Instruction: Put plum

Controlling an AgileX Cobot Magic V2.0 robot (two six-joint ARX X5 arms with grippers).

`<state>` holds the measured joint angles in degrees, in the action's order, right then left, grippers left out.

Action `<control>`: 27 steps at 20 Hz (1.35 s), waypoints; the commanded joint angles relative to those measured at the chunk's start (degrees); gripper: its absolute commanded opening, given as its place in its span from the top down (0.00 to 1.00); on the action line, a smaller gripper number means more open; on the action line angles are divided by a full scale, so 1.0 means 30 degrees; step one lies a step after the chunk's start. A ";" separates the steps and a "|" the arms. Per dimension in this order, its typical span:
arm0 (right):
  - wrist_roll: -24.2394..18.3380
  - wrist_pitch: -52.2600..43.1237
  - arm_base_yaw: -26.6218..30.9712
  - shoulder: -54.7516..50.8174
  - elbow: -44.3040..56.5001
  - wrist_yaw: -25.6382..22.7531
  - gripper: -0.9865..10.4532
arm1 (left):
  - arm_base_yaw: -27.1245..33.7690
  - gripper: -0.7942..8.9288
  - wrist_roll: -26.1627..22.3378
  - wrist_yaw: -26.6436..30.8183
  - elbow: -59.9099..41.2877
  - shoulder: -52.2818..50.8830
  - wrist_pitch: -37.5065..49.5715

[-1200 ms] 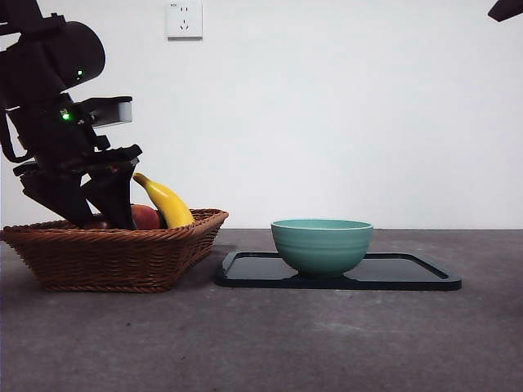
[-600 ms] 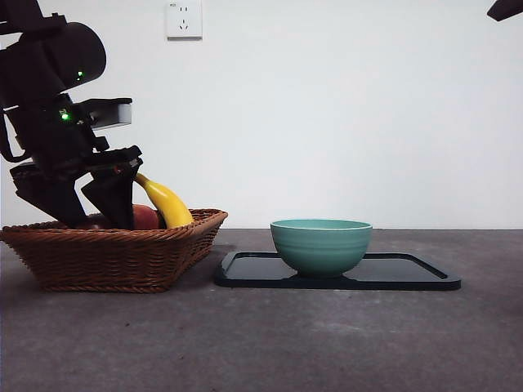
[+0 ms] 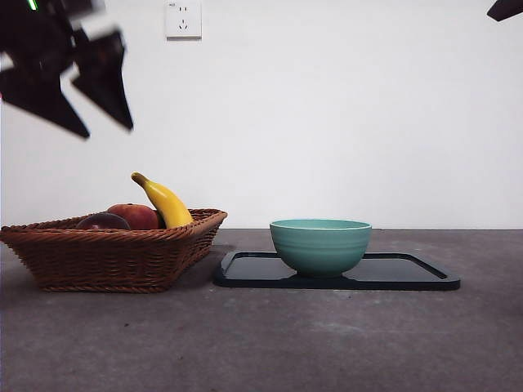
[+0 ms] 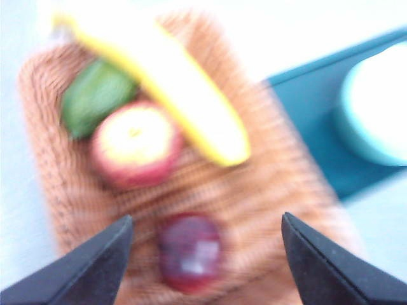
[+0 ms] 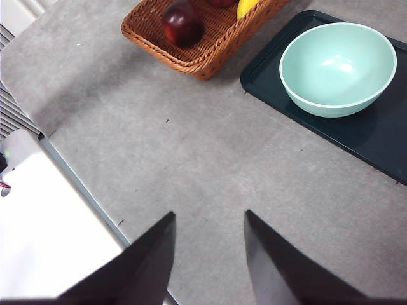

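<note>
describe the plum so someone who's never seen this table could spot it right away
Find the wicker basket beside the dark tray. The plum lies in it, apart from the banana. It is the darkest fruit, maroon-purple and smooth, unlike the red-yellow fruit.

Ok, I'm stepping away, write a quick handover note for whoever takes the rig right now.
Left gripper: open, empty, raised high above the basket.
Right gripper: open, empty, waiting off to the side.
Plum: lying in the basket, beside the red-orange fruit and banana.
Bowl: empty, standing on the dark tray.
Done: plum put in the basket and released.
Left: nothing but to draw the left arm back.
</note>
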<state>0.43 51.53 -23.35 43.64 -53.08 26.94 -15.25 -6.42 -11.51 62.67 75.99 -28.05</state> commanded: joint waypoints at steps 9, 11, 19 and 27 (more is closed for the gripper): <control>0.0066 -0.0743 -0.0138 0.0146 -0.0138 0.0022 0.76 | -0.0073 0.54 0.0226 -0.6645 0.0204 -0.6346 -0.7133; 0.0095 -0.0743 -0.0138 0.0146 -0.0138 0.0022 0.76 | -0.0073 0.54 -0.0321 -0.7344 0.0204 -0.6921 -0.8706; 0.0138 -0.0736 -0.0138 0.0146 -0.0138 0.0022 0.76 | -0.0073 0.54 -0.1071 -0.8189 0.0204 -0.7278 -1.0280; 0.0707 -0.0794 -0.0138 0.0168 -0.0138 -0.0073 0.76 | -0.0073 0.54 -0.1071 -0.8182 0.0204 -0.7278 -1.0236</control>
<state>1.23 49.80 -23.35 43.64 -53.08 26.79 -15.25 -8.51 -35.81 62.67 53.82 -59.09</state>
